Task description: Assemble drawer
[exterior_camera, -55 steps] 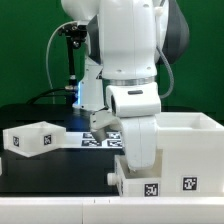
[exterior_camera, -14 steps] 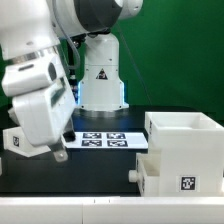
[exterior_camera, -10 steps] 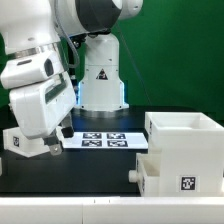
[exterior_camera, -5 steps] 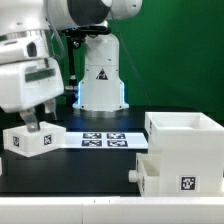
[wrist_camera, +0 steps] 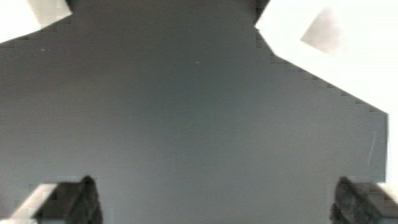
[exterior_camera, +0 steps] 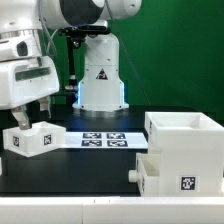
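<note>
Drawer casing (exterior_camera: 185,135) sits right of frame on the desk (exterior_camera: 100,165). End effector (exterior_camera: 35,113) hovers, jaws apart, by small tray (exterior_camera: 35,140) at left.

We see a robotics lab: a white jointed robot arm (exterior_camera: 100,75) on a black surface (exterior_camera: 90,172), the flat white marker board (exterior_camera: 103,139) and a green backdrop (exterior_camera: 190,50).

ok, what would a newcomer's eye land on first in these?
The big white arm fills the exterior view's left, its open pincer hanging over a small tray. On the exterior view's right stands the casing, with a second tray sticking out low at its left side. The marker board lies on the dark table between the two.
</note>
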You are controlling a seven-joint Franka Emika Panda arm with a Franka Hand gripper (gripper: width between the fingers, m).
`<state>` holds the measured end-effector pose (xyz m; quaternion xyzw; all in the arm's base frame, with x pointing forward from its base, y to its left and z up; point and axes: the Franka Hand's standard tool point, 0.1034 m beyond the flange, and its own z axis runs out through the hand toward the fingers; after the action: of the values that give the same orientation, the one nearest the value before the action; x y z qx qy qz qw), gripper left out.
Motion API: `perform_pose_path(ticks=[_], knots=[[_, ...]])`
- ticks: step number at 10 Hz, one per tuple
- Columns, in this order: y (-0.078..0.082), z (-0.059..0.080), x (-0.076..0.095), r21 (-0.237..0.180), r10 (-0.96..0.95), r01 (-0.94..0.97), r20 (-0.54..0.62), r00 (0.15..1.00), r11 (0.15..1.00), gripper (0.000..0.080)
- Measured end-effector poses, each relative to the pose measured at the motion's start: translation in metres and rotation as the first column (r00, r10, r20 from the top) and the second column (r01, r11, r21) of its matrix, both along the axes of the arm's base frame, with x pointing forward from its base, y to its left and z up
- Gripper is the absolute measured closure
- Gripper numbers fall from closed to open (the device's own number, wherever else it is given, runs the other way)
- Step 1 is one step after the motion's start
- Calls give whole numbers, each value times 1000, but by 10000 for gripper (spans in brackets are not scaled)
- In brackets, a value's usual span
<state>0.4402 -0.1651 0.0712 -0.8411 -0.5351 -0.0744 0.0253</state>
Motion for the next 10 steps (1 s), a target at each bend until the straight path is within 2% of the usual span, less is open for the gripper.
perform_pose_path(ticks=[2,3,6,7,8,10], knots=[[-25,-2,-28,-58,-43,45,42,998,997,147],[-38,-4,-30,-54,-71,73,41,997,996,147],[-36,-4,-28,-54,-73,75,40,997,996,147],[-34,-4,-29,-56,-130,133,47,990,990,147],[-26,-5,-36,-59,-220,223,57,974,973,147],[9,-7,-67,-60,-389,392,60,919,918,147]])
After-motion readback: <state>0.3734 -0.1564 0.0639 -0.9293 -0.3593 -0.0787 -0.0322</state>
